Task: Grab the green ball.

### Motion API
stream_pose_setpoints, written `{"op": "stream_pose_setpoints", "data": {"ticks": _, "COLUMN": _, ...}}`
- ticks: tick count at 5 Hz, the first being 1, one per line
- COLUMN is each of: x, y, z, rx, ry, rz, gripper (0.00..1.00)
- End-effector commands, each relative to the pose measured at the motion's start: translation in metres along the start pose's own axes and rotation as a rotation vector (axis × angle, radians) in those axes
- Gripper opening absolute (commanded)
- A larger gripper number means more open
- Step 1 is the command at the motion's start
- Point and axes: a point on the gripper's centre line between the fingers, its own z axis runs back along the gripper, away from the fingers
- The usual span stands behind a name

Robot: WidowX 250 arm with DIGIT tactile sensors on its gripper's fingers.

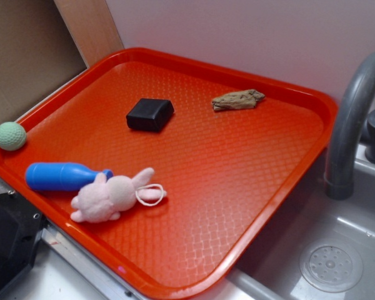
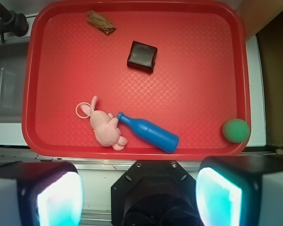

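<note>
The green ball (image 1: 10,135) (image 2: 236,130) is small, pale green and dimpled, resting in a corner of the red tray (image 1: 237,187) (image 2: 203,84), against its rim. In the wrist view my gripper (image 2: 139,197) hangs high above the tray's near edge, jaws spread wide apart with nothing between them. Its fingers (image 2: 61,200) frame the bottom of that view, and the ball lies ahead and to the right of them. The exterior view does not show the fingers, only a black part of the arm (image 1: 6,244) at the lower left.
On the tray lie a blue bowling pin (image 1: 62,176) (image 2: 148,133), a pink plush bunny (image 1: 109,197) (image 2: 104,126) touching it, a black block (image 1: 150,114) (image 2: 142,56) and a brown wood piece (image 1: 237,100) (image 2: 101,22). A grey sink (image 1: 337,250) with a faucet (image 1: 353,125) borders the tray.
</note>
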Motion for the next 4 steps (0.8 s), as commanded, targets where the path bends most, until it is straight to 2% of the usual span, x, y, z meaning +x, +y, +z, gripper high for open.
{"op": "stream_pose_setpoints", "data": {"ticks": 1, "x": 0.000, "y": 0.000, "z": 0.000, "rx": 0.000, "ry": 0.000, "rz": 0.000, "gripper": 1.00}}
{"op": "stream_pose_setpoints", "data": {"ticks": 2, "x": 0.048, "y": 0.025, "z": -0.035, "rx": 0.072, "ry": -0.083, "rz": -0.236, "gripper": 1.00}}
{"op": "stream_pose_setpoints", "data": {"ticks": 3, "x": 0.071, "y": 0.053, "z": -0.076, "rx": 0.156, "ry": -0.007, "rz": -0.237, "gripper": 1.00}}
{"op": "stream_pose_setpoints", "data": {"ticks": 4, "x": 0.076, "y": 0.082, "z": -0.110, "rx": 0.179, "ry": 0.031, "rz": -0.393, "gripper": 1.00}}
